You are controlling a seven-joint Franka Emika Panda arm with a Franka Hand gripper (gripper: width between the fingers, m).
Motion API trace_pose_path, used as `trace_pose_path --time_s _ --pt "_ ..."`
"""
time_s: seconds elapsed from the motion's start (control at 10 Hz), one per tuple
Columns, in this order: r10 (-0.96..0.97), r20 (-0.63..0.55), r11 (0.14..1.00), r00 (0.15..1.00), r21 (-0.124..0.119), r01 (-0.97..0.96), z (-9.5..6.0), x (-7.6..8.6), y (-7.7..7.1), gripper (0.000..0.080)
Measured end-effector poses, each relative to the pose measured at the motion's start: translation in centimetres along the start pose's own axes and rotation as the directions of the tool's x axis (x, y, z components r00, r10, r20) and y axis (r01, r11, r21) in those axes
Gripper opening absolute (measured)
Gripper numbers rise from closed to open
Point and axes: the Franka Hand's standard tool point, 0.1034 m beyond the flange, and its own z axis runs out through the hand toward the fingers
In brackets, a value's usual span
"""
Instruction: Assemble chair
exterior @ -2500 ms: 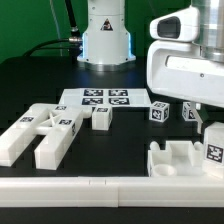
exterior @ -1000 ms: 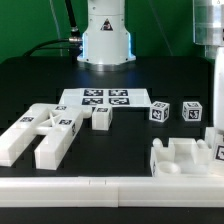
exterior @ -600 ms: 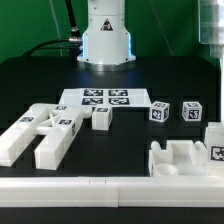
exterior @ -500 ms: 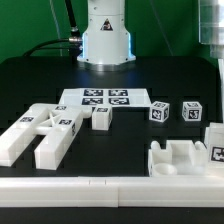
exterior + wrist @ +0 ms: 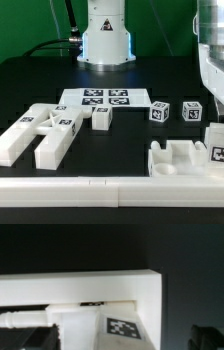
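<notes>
Black tabletop under a green backdrop, with the robot's white base (image 5: 106, 40) standing behind the marker board (image 5: 100, 98), the landmark for everything else. To the exterior view's right of the marker board and nearer the camera, the chair's notched plate (image 5: 180, 157) lies flat on the table. The frame crops it, so its long axis seems to run across the view, but I cannot be sure. The arm (image 5: 212, 60) hangs at that same right edge. The wrist view looks straight onto the rail's corner and the tagged block (image 5: 122, 327) beside it, so the plate sits off to one side, not directly beneath the claw (image 5: 118, 335). The fingers (image 5: 206, 334) show as dark shapes set wide apart, one standing clear of the rail's side. The jaws look fully spread, with nothing between them held. A small cube (image 5: 160, 112) and a second cube (image 5: 191, 113) sit to the right of the marker board, just beyond the plate, and could be brushed by a low sweep. Left of the marker board lie the long blocks (image 5: 40, 130), well apart from the claw, and a small block (image 5: 101, 118) rests just in front of the board. The plain rail (image 5: 100, 188) runs along the near edge, close before the plate, hemming it in on that side.
</notes>
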Motion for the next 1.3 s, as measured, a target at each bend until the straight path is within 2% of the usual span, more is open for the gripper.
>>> trace_pose_path --time_s 0.2,0.3,0.4,0.6,0.7,0.8,1.0,1.1,1.2,1.3 --pt "-0.146 -0.001 0.989 0.989 -0.006 0.146 0.0 0.2 0.1 0.0648" --pt "-0.301 0.005 0.952 0.954 -0.047 0.301 0.1 0.8 0.6 0.0648" --pt "-0.420 0.009 0.905 0.907 -0.066 0.420 0.0 1.3 0.7 0.0648" --pt "-0.593 0.016 0.801 0.805 -0.089 0.592 0.0 2.0 0.9 0.0648" --pt "-0.685 0.018 0.723 0.728 -0.102 0.683 -0.1 2.5 0.9 0.0648" --pt "-0.764 0.024 0.639 0.645 -0.105 0.762 -0.2 2.8 0.8 0.0648" --pt "-0.835 0.032 0.544 0.550 -0.108 0.832 -0.2 3.0 0.8 0.0648" --pt "-0.894 0.041 0.439 0.446 -0.109 0.892 -0.2 3.2 0.8 0.0648" --pt "-0.911 0.043 0.403 0.410 -0.114 0.908 -0.2 3.3 0.8 0.0648" --pt "-0.943 0.047 0.321 0.329 -0.125 0.939 -0.3 3.2 0.8 0.0648"
